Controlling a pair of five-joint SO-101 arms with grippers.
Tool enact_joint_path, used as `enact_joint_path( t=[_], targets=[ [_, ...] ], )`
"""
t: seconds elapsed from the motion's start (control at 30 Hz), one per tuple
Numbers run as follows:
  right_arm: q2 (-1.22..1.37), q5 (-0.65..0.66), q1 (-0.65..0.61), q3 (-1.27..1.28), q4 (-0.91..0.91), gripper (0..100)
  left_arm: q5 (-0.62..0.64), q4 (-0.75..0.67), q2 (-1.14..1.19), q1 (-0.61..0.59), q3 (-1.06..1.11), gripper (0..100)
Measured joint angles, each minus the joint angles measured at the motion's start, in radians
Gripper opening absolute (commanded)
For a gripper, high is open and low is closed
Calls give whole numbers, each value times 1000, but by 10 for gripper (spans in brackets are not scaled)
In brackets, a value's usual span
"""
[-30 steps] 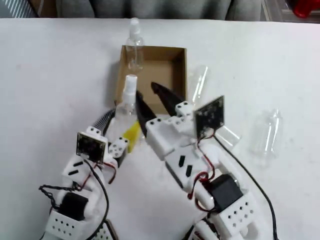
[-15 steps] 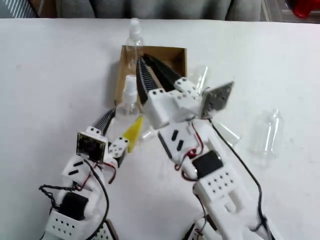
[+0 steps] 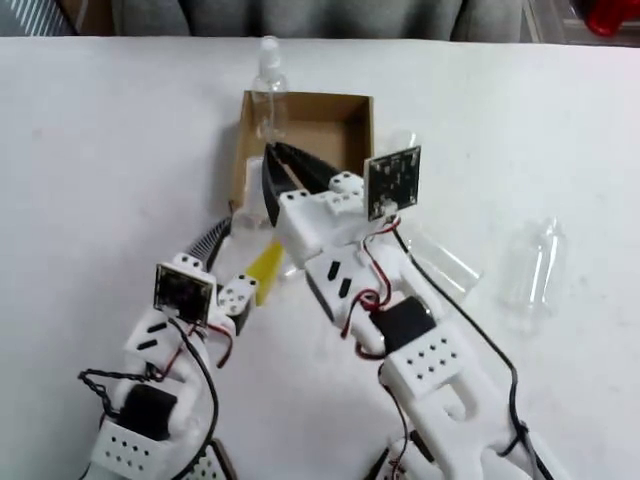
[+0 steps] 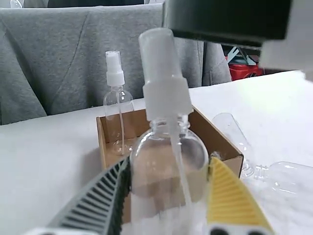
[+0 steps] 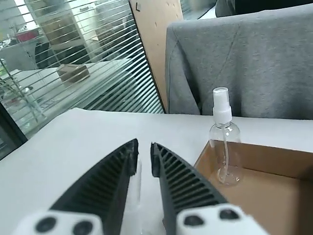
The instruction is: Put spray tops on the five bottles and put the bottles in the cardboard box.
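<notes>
Left claw: grey ribbed finger on one side and yellow finger on the other, clamped on the round belly of a clear bottle. The bottle stands upright just off the near-left corner of the cardboard box. A white spray top sits on its neck, with the dip tube running down inside.

Right claw: black ribbed fingers narrowly apart, a slim gap between the tips. It hangs over the near-left part of the box. In the left wrist view its dark body sits just above and beside the head of the spray top. Cannot tell whether it touches the spray top, or whether anything sits in the gap.

The box lies on the white bench, about midway across and towards the far edge, open side up.

Second bottle: upright in the far-left corner of the box, clear, with a white sprayer fitted.

Loose clear bottles lie on their sides on the bench, right of the box:
- one just beside the box's right wall
- one nearer, partly under the right arm
- one well apart, towards the right edge
</notes>
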Motion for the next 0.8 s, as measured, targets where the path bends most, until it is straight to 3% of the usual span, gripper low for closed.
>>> enact_joint_path(
  t=[0.2, 0.43, 0.63, 0.8],
  targets=[
    [-35, 0, 0, 0, 31, 15, 0, 0, 0, 0, 0, 20],
    [-37, 0, 83, 2, 41, 15, 0, 0, 0, 0, 0, 20],
    [-37, 0, 100, 2, 106, 15, 0, -54, 0, -68, 0, 20],
    [-37, 0, 100, 2, 164, 15, 106, -97, 0, -133, 0, 20]
  ],
)
